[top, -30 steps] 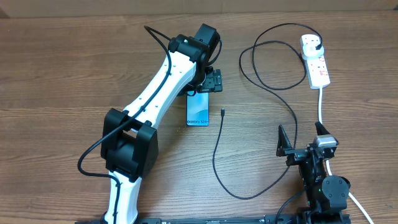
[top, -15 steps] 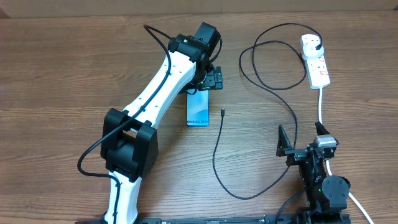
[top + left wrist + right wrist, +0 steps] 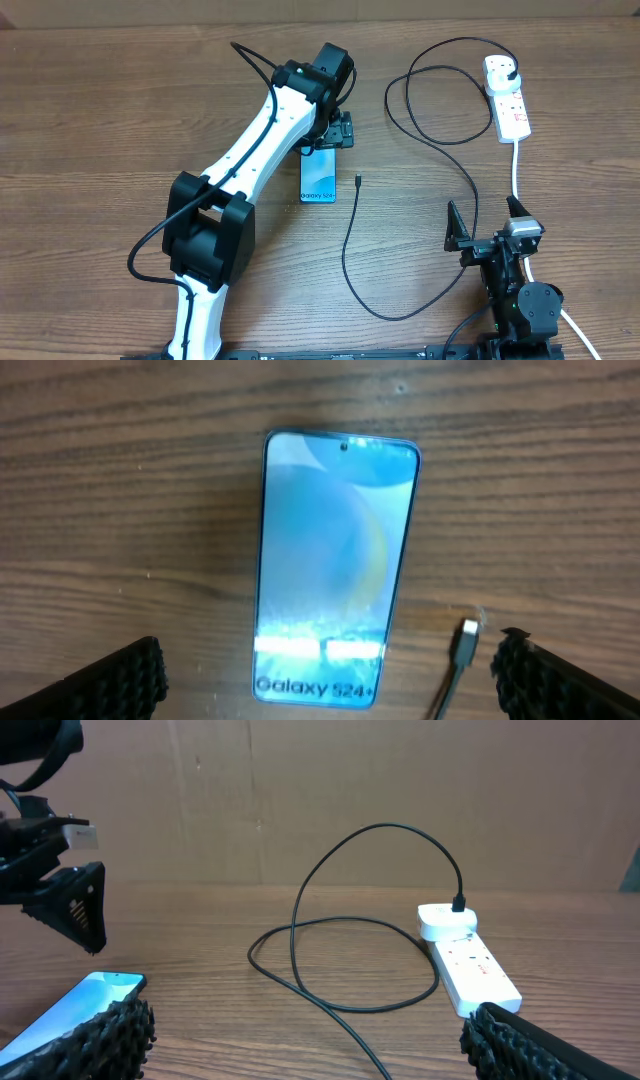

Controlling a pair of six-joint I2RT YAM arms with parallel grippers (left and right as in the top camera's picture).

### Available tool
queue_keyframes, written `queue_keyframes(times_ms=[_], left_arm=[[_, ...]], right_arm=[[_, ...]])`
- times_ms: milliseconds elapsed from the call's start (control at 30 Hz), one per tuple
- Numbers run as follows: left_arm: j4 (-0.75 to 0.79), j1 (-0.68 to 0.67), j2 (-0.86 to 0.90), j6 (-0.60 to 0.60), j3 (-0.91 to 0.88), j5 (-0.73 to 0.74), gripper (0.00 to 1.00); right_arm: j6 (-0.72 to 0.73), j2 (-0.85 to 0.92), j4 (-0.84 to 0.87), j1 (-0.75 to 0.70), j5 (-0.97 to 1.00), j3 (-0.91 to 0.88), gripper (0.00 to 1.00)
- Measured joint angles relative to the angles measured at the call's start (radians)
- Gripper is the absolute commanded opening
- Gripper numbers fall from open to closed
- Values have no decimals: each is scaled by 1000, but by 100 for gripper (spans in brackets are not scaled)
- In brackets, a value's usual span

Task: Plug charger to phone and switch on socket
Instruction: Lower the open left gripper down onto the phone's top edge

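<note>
The phone (image 3: 318,178) lies flat mid-table with its light blue screen up; it also shows in the left wrist view (image 3: 335,560) and at the lower left of the right wrist view (image 3: 75,1010). My left gripper (image 3: 335,130) hovers over the phone's far end, open and empty (image 3: 325,665), with its fingers either side of the phone. The charger is a thin black cable (image 3: 345,250). Its connector tip (image 3: 358,181) (image 3: 466,643) lies just right of the phone, apart from it. Its plug (image 3: 512,72) (image 3: 459,904) sits in the white socket (image 3: 507,100) (image 3: 468,960). My right gripper (image 3: 487,225) (image 3: 310,1045) is open and empty at the near right.
The socket's thick white cord (image 3: 516,170) runs from the strip toward the right arm's base. The black cable loops (image 3: 430,100) left of the socket. A cardboard wall (image 3: 400,780) bounds the table's far side. The left arm (image 3: 250,150) spans the table's left half.
The left wrist has shifted very slightly over the phone's far end. Phone, cable, socket and right arm have not moved.
</note>
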Motion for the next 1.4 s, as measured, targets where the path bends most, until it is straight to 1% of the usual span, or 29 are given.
queue_keyframes(times_ms=[267, 1067, 1400], left_arm=[[42, -6, 3, 0, -66, -18, 100], [90, -8, 8, 0, -116, -18, 100], [149, -22, 8, 2, -161, -18, 100]], right_arm=[[0, 0, 0, 0, 0, 0, 100], [0, 0, 0, 0, 0, 0, 100], [0, 0, 0, 0, 0, 0, 100]])
